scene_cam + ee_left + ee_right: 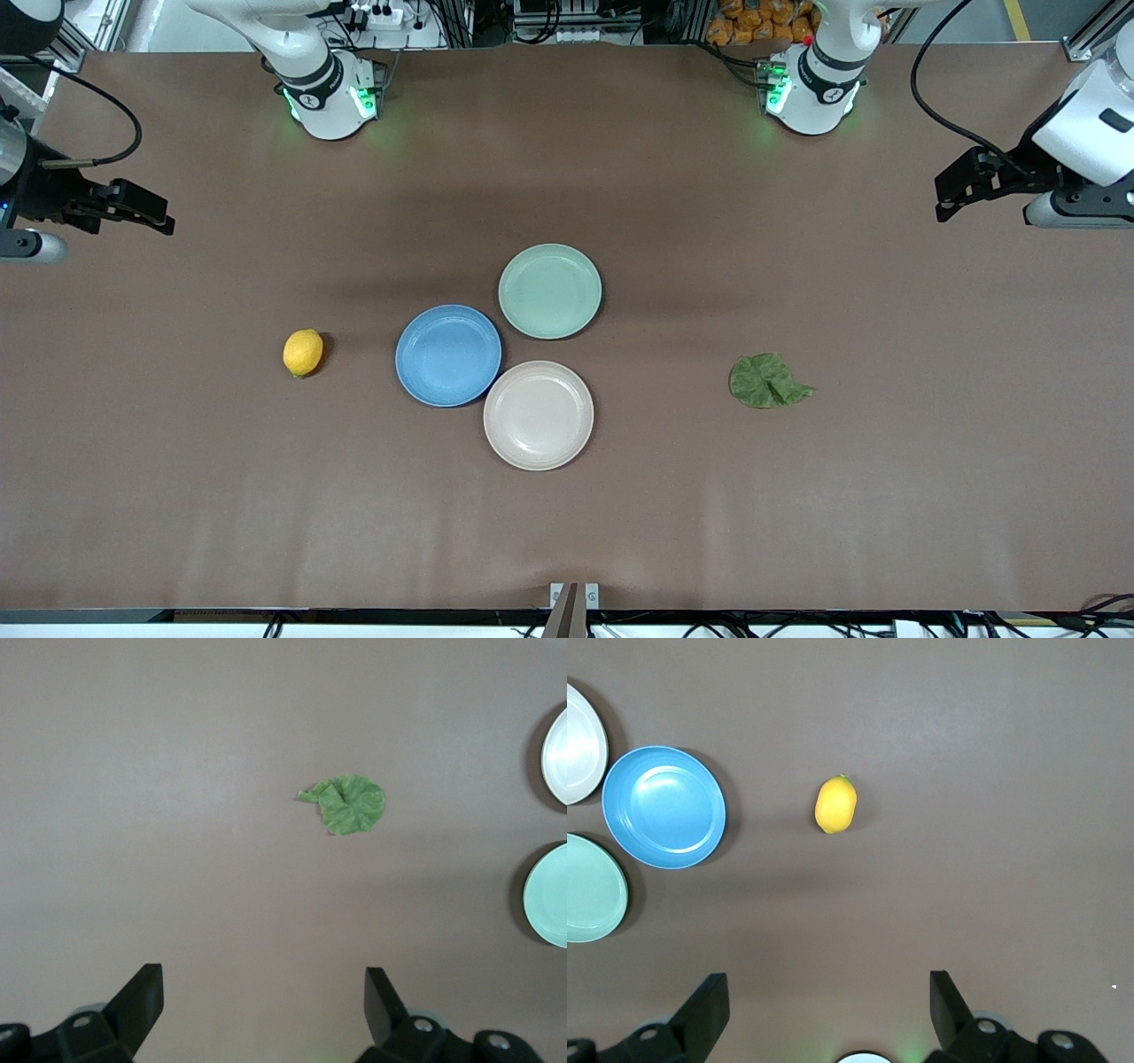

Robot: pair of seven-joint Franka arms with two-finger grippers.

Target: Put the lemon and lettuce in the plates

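Nothing picked yet: both tools wide open and empty, right tool (146,213) high over its desk end, left tool (961,190) likewise; lemon (303,353) at 9 o'clock of blue plate (448,355), lettuce (767,381) at 3 o'clock of cream plate (539,415); next, descend and grasp.

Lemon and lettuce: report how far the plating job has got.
Nothing is done yet. The lemon lies on the table beside the blue plate, toward the right arm's end. The lettuce lies toward the left arm's end, apart from the beige plate. Nothing is in hand: the left gripper and right gripper wait open at the table's ends. Both placements are left.
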